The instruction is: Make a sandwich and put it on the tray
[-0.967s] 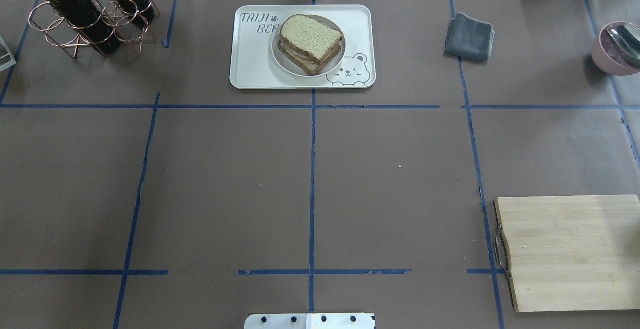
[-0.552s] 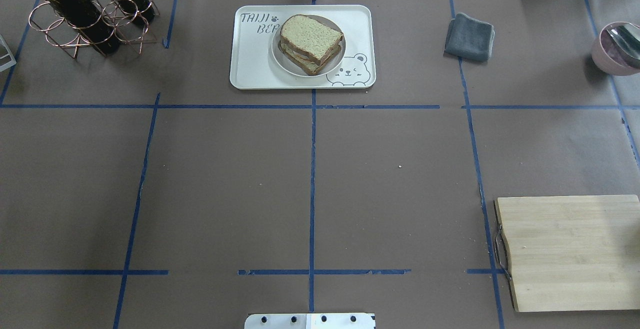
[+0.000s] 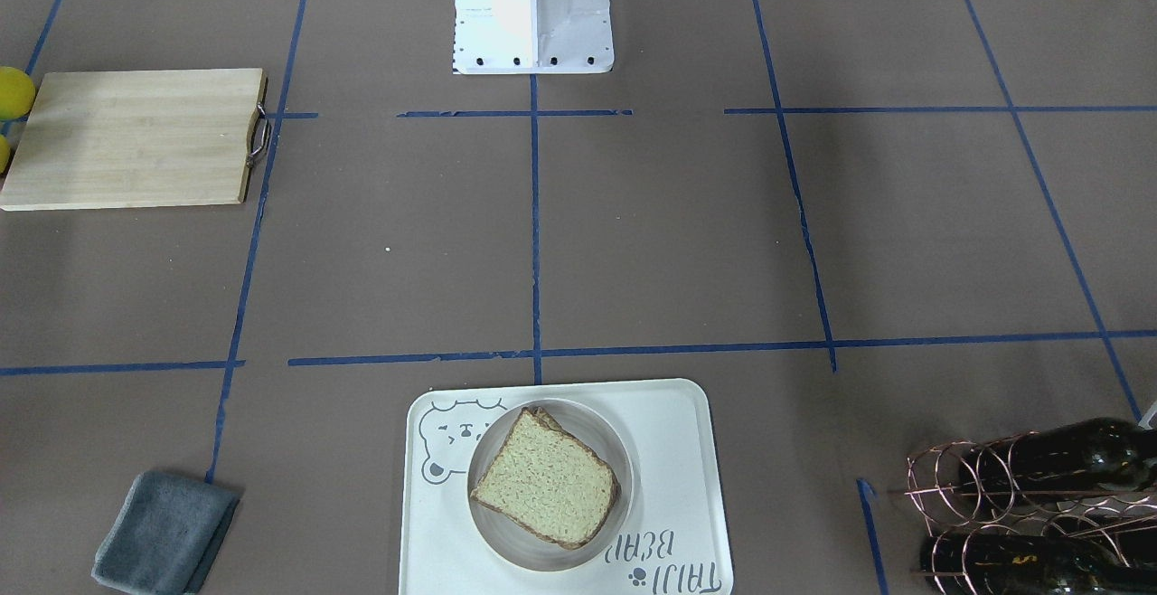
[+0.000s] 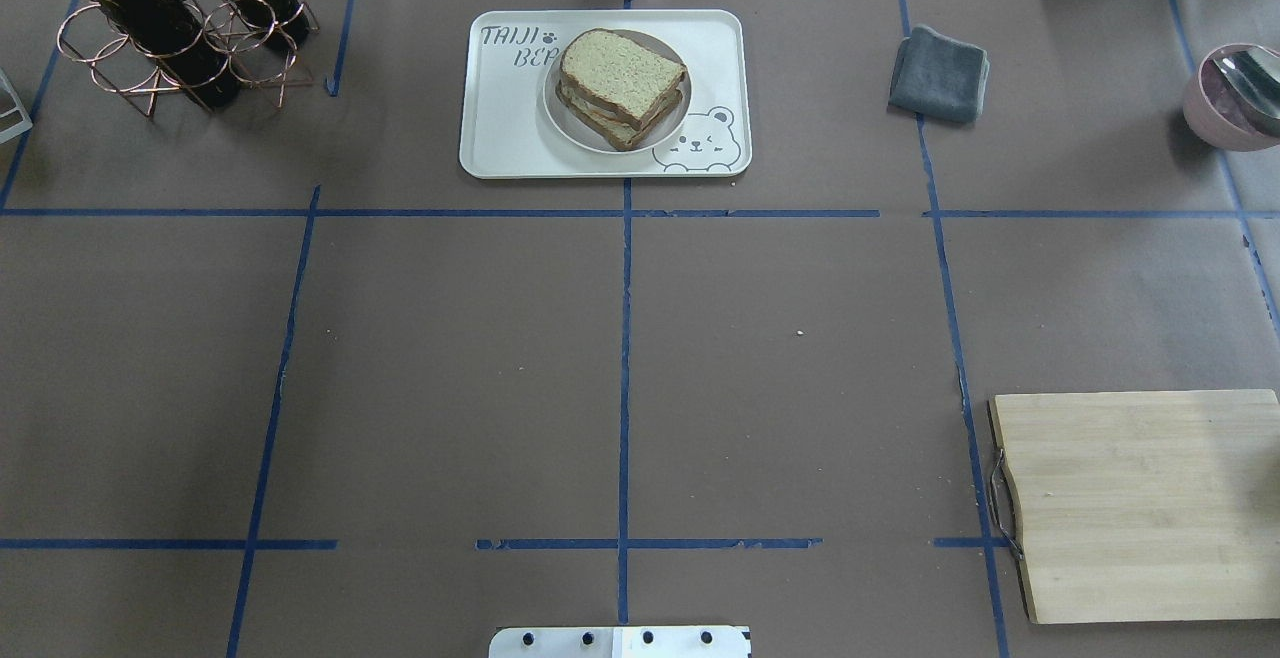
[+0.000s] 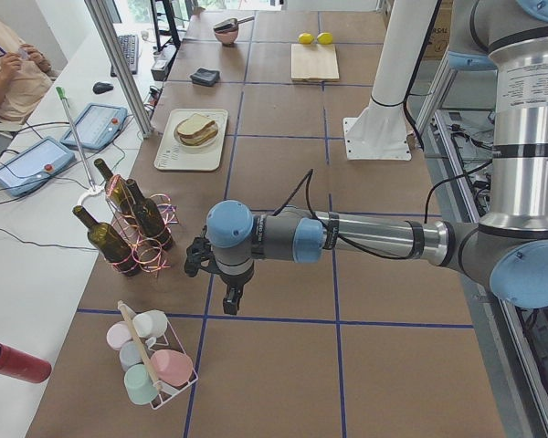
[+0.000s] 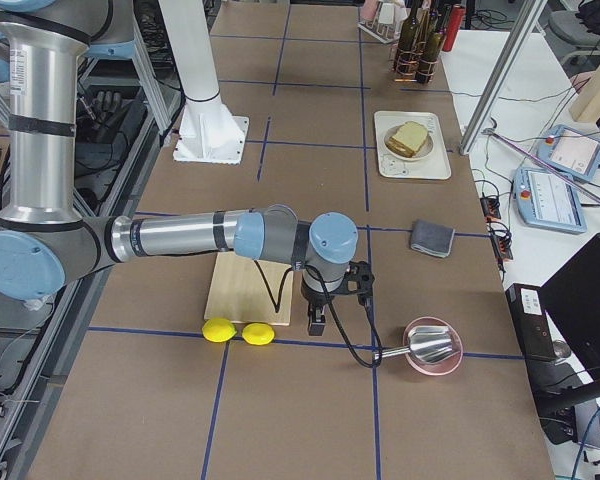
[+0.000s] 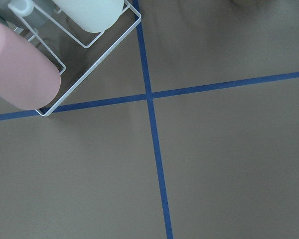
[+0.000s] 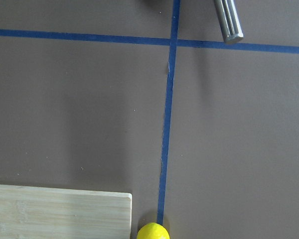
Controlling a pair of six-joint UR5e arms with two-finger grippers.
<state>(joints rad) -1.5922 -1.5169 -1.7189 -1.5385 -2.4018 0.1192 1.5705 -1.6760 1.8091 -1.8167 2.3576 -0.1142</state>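
Nothing is moved since before: the sandwich [image 4: 622, 88] is set on the tray [image 4: 500, 143], the task seemingly finished; the spread of the left gripper [image 5: 230, 301] and right gripper [image 6: 317, 322] cannot be told.

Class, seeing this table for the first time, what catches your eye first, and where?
The sandwich sits on a round plate on the bear-face tray, far middle of the table. Dark wine bottles in a copper rack stand far left; a wooden cutting board lies near right.

Front view: top slice hid sandwich [image 3: 547, 479] filling from you; tray [image 3: 678, 450] cut off at btm edge. Left gripper [image 5: 230, 303] & right gripper [image 6: 316, 322] showed in side views only, so you couldn't tell jaw state.
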